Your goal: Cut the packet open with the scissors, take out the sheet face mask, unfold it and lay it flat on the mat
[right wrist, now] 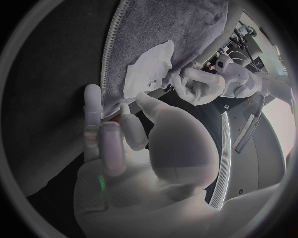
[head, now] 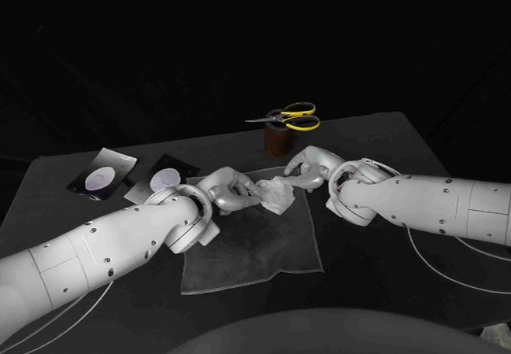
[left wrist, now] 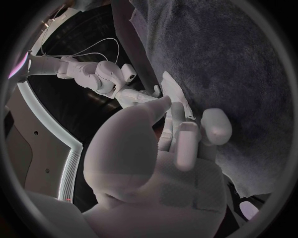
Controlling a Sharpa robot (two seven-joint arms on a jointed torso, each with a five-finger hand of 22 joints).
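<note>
Left hand (head: 225, 191): pinches one side of the mask (head: 274, 193)
Right hand (head: 306, 168): grips its other side
Mask: crumpled, between both hands, above the mat (head: 253, 252)
Scissors (head: 289, 117): beyond the right hand

You have a dim scene: the counter (head: 379, 148) melts into black surroundings, while light falls on the tops of the white arms (head: 89, 255). In both wrist views the fisheye bends straight edges, and the near fingers (left wrist: 186, 144) loom pale.
</note>
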